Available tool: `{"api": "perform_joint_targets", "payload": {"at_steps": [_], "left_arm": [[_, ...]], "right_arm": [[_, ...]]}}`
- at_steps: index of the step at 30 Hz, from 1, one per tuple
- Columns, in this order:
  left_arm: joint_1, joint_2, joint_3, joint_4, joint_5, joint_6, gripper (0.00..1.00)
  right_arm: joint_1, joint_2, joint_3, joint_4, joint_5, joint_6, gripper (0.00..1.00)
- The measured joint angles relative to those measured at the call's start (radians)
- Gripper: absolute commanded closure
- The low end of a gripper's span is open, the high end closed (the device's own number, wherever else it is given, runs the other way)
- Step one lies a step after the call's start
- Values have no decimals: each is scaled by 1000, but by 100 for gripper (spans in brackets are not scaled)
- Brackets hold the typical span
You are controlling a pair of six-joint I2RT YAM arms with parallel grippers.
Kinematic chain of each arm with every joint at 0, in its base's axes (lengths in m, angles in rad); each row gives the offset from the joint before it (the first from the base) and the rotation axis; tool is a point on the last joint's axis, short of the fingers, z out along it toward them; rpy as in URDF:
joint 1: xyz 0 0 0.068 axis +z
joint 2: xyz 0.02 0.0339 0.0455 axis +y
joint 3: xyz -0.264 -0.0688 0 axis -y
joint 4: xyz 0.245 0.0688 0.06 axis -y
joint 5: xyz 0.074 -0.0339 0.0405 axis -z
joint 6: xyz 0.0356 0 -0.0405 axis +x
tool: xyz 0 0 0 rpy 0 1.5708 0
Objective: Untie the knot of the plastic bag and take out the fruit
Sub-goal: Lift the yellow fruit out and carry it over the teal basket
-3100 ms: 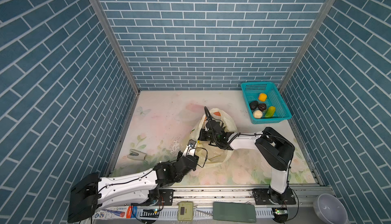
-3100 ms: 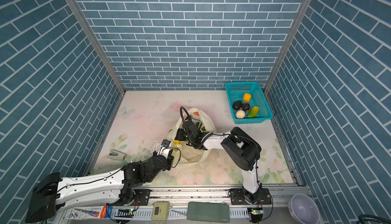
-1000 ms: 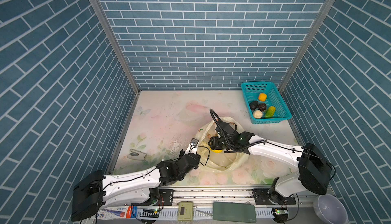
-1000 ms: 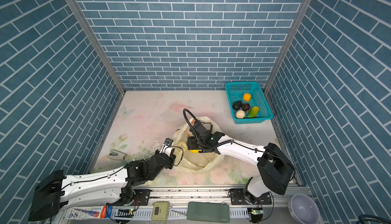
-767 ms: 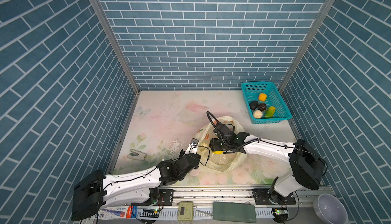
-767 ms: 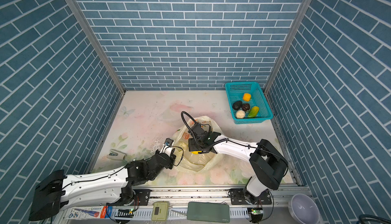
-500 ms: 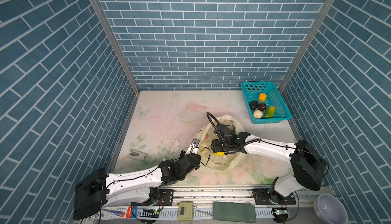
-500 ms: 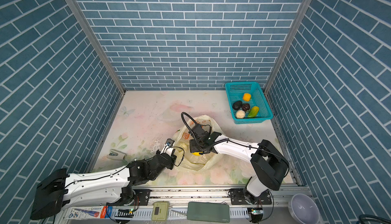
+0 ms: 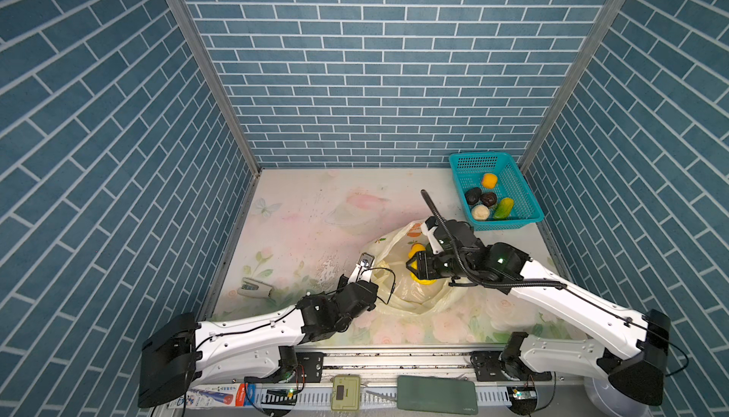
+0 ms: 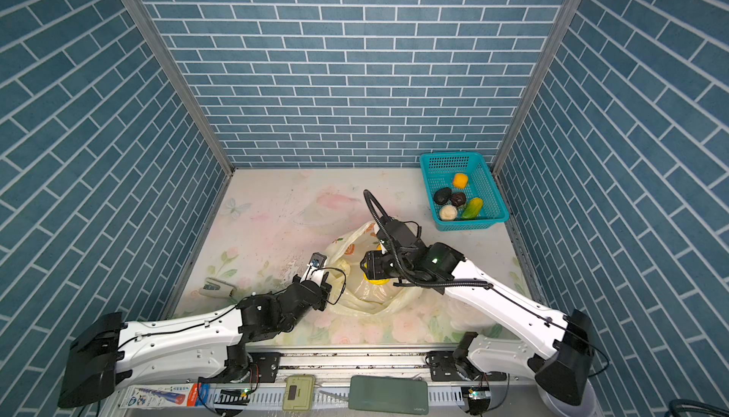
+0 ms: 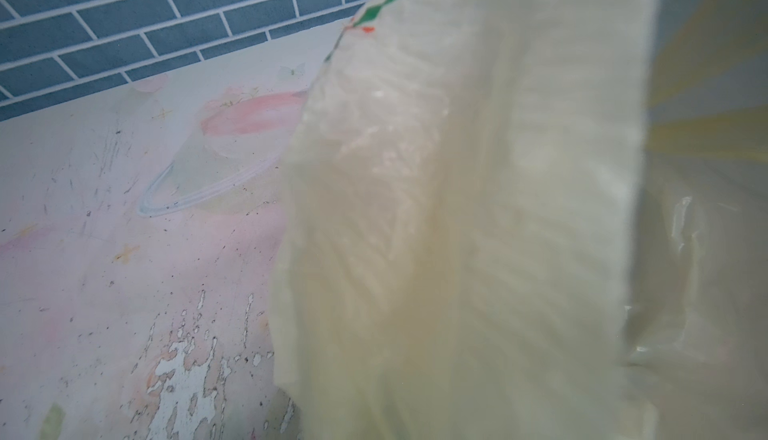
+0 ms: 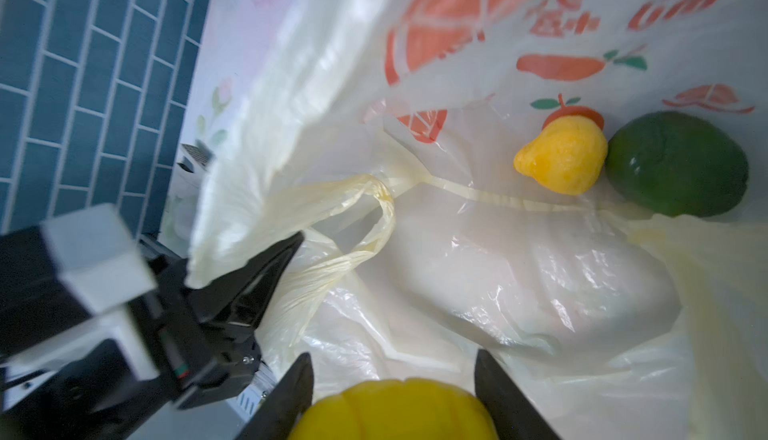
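A small pale gadget (image 9: 256,289) lies on the desk (image 9: 307,214) far left of the left claw, near the side wall and well apart from everything else. The left claw (image 12: 286,250) is pinched together on the near rim of the bag (image 9: 394,255), holding that edge up. In its own wrist view the plastic stands right at the lens and hides the claw, with bare, scuffed desk open beside it as far as the back wall. A loose handle loop (image 12: 374,217) droops just past its tips, inside the open mouth.

Between the two claws the bag lies spread on the desk. The right claw (image 12: 392,357) reaches into it from the other side, clamped on a yellow ribbed fruit (image 12: 395,409) with one finger on each flank. Beyond its tips, deeper in the bag, a lemon (image 12: 561,159) and a green fruit (image 12: 677,163) touch each other against the printed wall, with crumpled plastic between them and the claw. A black cable (image 9: 434,214) arcs above its wrist.

Behind and right of the right claw, well apart from the bag, a teal basket (image 9: 509,225) sits in the desk's back corner by the side wall, holding five fruit (image 9: 488,199). Bare desk lies open between bag and basket.
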State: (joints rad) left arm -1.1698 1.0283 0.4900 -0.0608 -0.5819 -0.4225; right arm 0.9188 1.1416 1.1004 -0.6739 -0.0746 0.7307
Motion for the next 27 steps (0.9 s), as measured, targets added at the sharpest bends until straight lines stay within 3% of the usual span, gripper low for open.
{"api": "perform_joint_targets", "payload": {"at_steps": [8, 14, 21, 27], "left_arm": [[0, 24, 36, -69, -11, -33, 100], [0, 26, 61, -111, -27, -56, 100], [0, 16, 62, -152, -35, -83, 100], [0, 8, 62, -170, -43, -90, 100]], "right_arm": [[-256, -44, 150, -89, -105, -81, 41], [-512, -12, 180, -93, -192, -157, 40], [-795, 162, 180, 50, -240, -187, 41], [-941, 402, 232, 176, -198, -198, 41]]}}
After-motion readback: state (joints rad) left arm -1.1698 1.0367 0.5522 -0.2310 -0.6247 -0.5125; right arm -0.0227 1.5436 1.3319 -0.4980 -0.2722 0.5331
